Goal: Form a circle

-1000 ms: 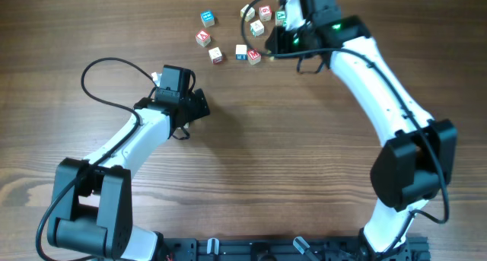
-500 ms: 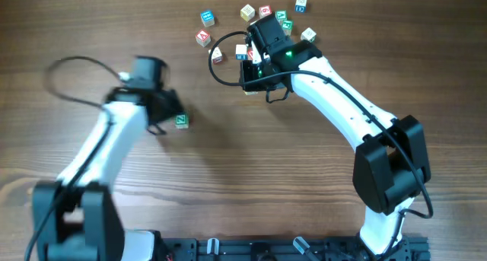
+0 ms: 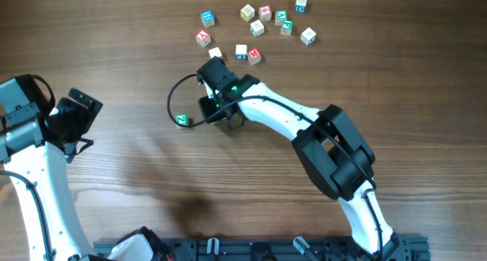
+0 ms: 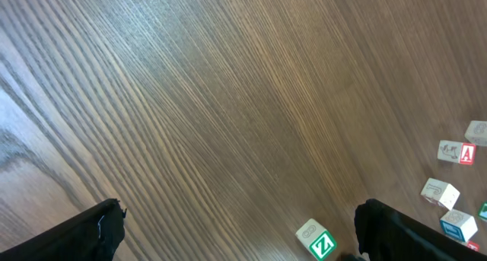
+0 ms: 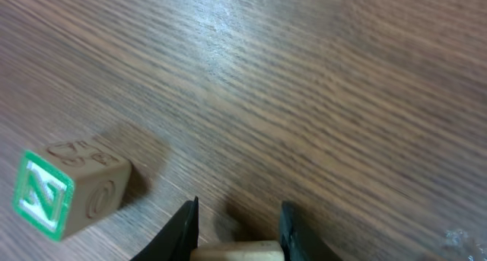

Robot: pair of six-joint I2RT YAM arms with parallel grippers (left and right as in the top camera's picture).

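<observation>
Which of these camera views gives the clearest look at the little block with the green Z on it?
The right wrist view: the green Z block sits large at lower left, with its letter and carved side plain. The left wrist view shows it small at the bottom edge. Overhead, it is only a tiny green speck.

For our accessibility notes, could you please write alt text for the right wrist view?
The right gripper clamps a pale block over a wooden table. A green Z block lies apart, at the picture's left.
</observation>
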